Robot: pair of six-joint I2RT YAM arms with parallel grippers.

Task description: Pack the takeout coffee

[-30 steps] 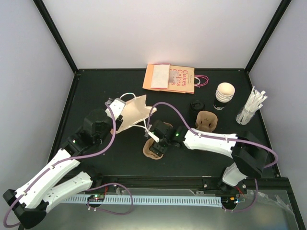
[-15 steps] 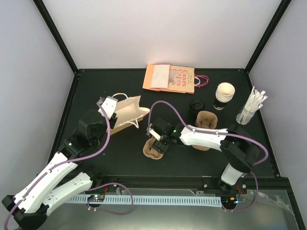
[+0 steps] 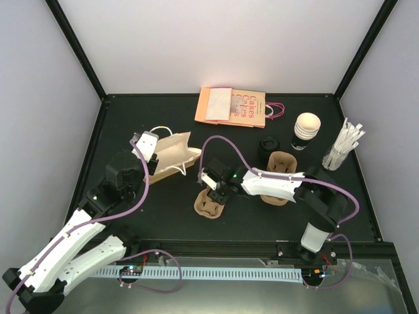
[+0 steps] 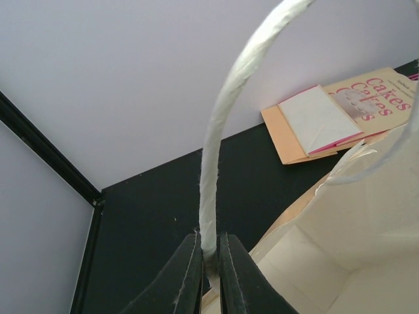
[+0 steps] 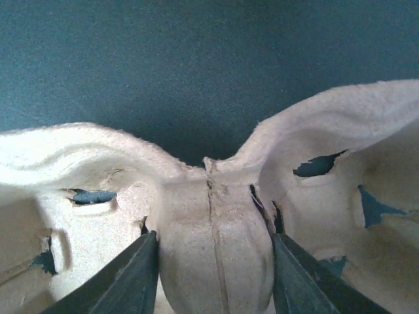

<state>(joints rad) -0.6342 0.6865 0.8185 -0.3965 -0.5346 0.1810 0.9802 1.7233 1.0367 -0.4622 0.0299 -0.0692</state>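
A stack of paper cups, white above and black below, stands uncovered at the back right. A black lid (image 3: 268, 144) lies apart on the table. My left gripper (image 3: 147, 145) (image 4: 209, 239) is shut on the white cord handle (image 4: 216, 150) of the cream paper bag (image 3: 173, 157) (image 4: 340, 216), whose mouth faces right. Over a brown pulp cup carrier (image 3: 208, 203) (image 5: 327, 131) at centre, my right gripper (image 3: 215, 190) (image 5: 215, 237) has a finger pressed against each side of the middle hump.
A second pulp carrier (image 3: 281, 163) lies under the right arm's forearm. White wrapped straws (image 3: 344, 145) stand in a holder at the far right. An orange "Cakes" bag (image 3: 232, 106) lies flat by the back wall.
The right jaws have narrowed onto the carrier's middle hump, and that arm has shifted slightly left. The left arm has drawn the bag's handle left and back, and the bag has turned.
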